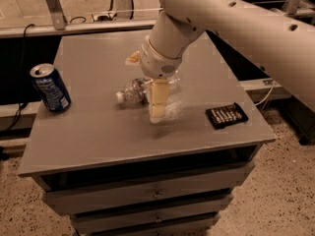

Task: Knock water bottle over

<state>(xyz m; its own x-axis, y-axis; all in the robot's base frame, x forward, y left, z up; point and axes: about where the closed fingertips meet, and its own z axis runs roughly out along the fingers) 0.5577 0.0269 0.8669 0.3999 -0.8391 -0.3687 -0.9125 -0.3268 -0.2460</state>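
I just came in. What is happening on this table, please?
The robot's arm reaches over the grey table, and its gripper is low at the middle, right over the water bottle. The bottle lies on its side, white cap pointing left, so it is already knocked over. A blue soda can stands upright at the left edge, and a small black object lies flat on the right.

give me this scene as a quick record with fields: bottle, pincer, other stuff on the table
water bottle: lying on its side, white cap pointing left
pincer: low over the bottle, partly covering it
soda can: blue, upright, near the left edge
black pack: flat, near the right edge
table: grey, drawers below
task state: bottle already down
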